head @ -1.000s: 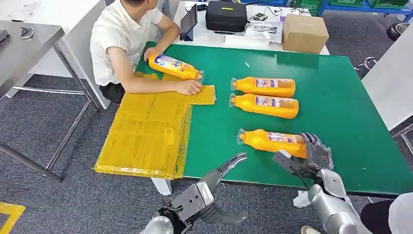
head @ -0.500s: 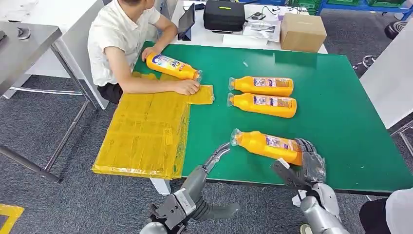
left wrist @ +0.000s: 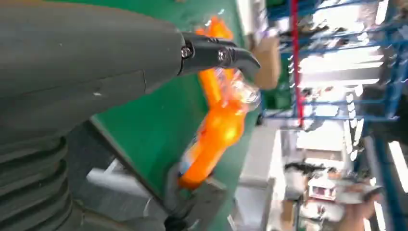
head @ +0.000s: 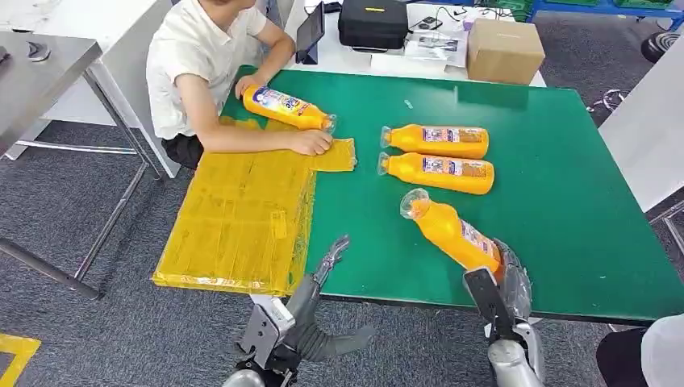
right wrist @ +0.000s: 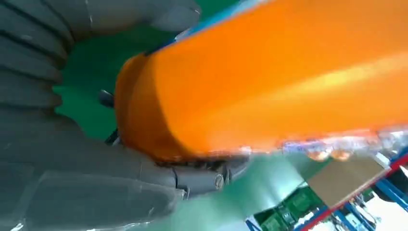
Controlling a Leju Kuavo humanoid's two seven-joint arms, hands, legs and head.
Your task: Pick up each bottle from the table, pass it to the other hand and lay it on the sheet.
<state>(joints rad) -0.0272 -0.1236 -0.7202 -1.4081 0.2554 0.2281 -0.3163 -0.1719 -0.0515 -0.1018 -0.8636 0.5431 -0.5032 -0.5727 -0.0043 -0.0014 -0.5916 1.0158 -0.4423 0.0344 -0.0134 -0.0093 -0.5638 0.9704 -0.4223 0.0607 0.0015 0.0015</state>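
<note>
- The right hand [head: 506,284] grips the base of an orange bottle [head: 452,234] at the near edge of the green table [head: 565,201]; the bottle tilts, its clear-wrapped neck rising away from the fingers.
- The right wrist view adds the close grip: the thick thumb and the darker fingers [right wrist: 211,175] wrap under the bottle's rounded bottom end, touching it.
- The left hand [head: 310,302] holds nothing, fingers spread and stretched toward the table edge, apart from the held bottle.
- The left wrist view shows a dark fingertip [left wrist: 231,54] in front of the blurred held bottle, with the neck just past it; whether they touch cannot be told.
- The yellow sheet [head: 242,218] lies beyond the left fingers, draped over the table's corner.
- Two more orange bottles [head: 440,141] [head: 440,173] lie side by side on the green surface, well beyond the right fingers.
- A seated person [head: 206,68] rests one hand on the sheet and the other on a fourth bottle [head: 286,109] at the sheet's far end.
- A cardboard box [head: 504,50] and black case [head: 373,24] stand behind the table.
</note>
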